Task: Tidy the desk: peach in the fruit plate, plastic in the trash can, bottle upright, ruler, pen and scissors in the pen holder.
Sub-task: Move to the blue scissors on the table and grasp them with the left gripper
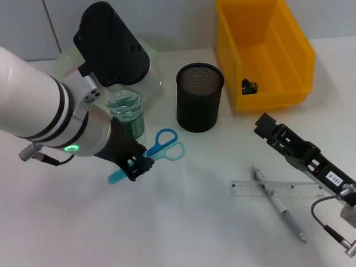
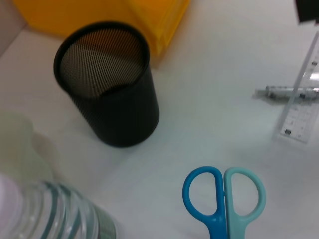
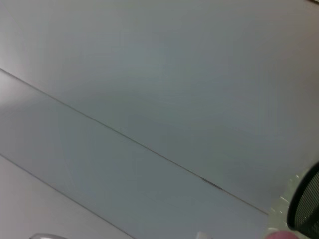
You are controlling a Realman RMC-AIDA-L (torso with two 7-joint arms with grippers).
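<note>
White desk [image 1: 189,222] filling frame. Left gripper [image 1: 138,165] pinching scissors [image 1: 161,147] beside bottle [image 1: 127,114], near mesh pen holder [image 1: 199,97]. Right gripper [image 1: 266,127] hovering over ruler [image 1: 278,189] and pen [image 1: 281,206], finger state unclear.

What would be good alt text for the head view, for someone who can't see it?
The left pincer sits at the blue scissors on a white desk, beside a bottle and a black mesh holder. A pen lies across a ruler near the right pincer, with a yellow bin behind.
</note>
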